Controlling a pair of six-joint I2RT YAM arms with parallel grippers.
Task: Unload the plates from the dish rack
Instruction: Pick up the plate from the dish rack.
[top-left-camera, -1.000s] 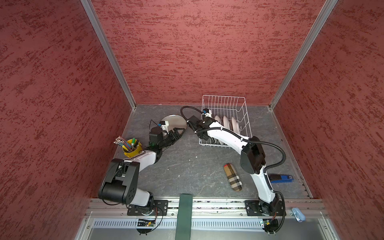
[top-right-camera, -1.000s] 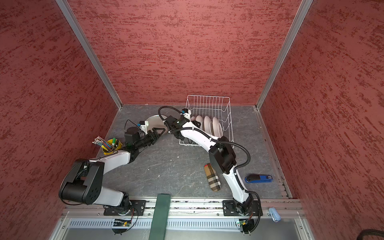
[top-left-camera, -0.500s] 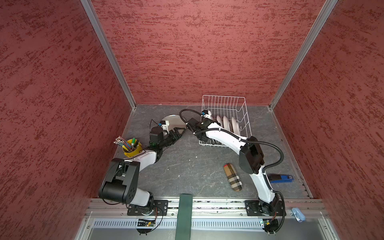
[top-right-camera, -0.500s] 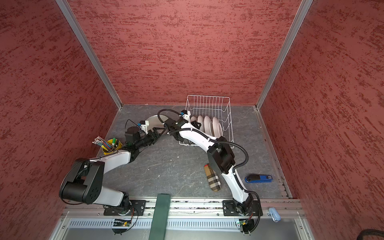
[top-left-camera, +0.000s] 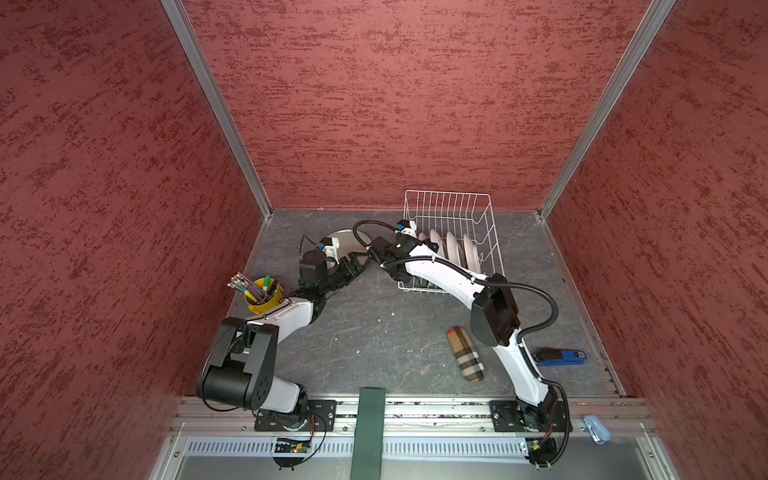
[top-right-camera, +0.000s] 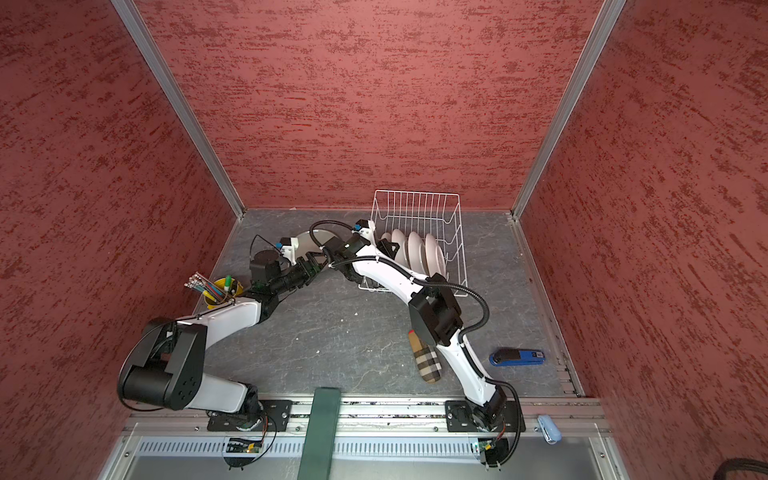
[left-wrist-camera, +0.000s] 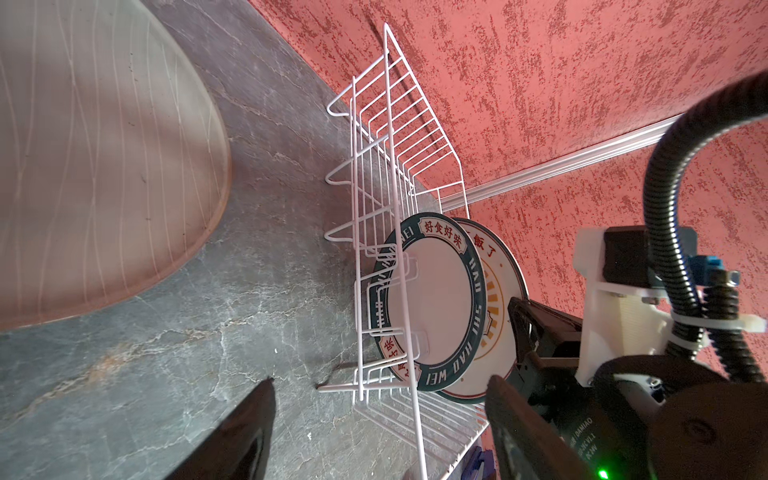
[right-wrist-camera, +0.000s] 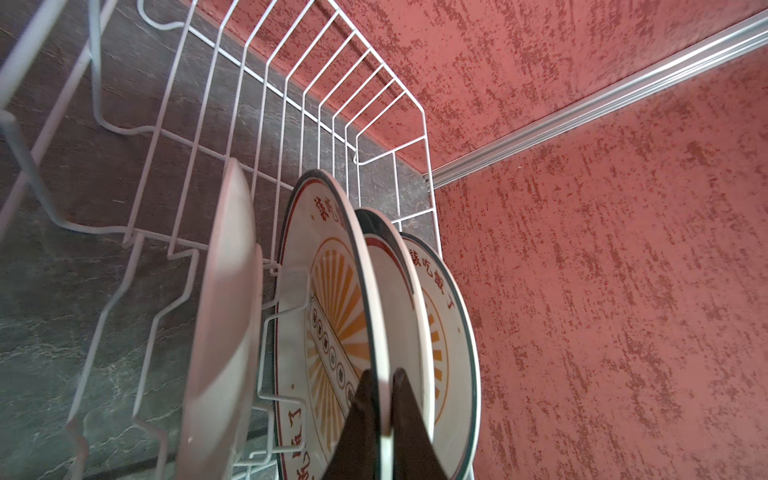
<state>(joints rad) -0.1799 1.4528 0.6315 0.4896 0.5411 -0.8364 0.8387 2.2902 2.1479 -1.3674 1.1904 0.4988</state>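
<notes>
The right end effector (right-wrist-camera: 383, 382) is clenched on the rim of a white round plate with an orange sunburst (right-wrist-camera: 332, 299). That plate stands upright in the white wire dish rack (top-left-camera: 446, 208) near the back wall, with narrow gaps to a pale plate (right-wrist-camera: 220, 311) and a dark-rimmed plate (right-wrist-camera: 395, 282) on either side. The left end effector (left-wrist-camera: 381, 380) hangs released over bare grey stone-patterned counter (top-left-camera: 374, 332), between the rack's wire side and the edge of a grey-beige round plate (left-wrist-camera: 104, 166) lying flat.

The grey bench (top-left-camera: 374, 332) carries the dish rack (top-left-camera: 449, 208), a flat grey-beige plate (top-left-camera: 343, 245), yellow pen cup (top-left-camera: 266, 301), checked case (top-left-camera: 465, 353), blue stapler (top-left-camera: 561, 357).
</notes>
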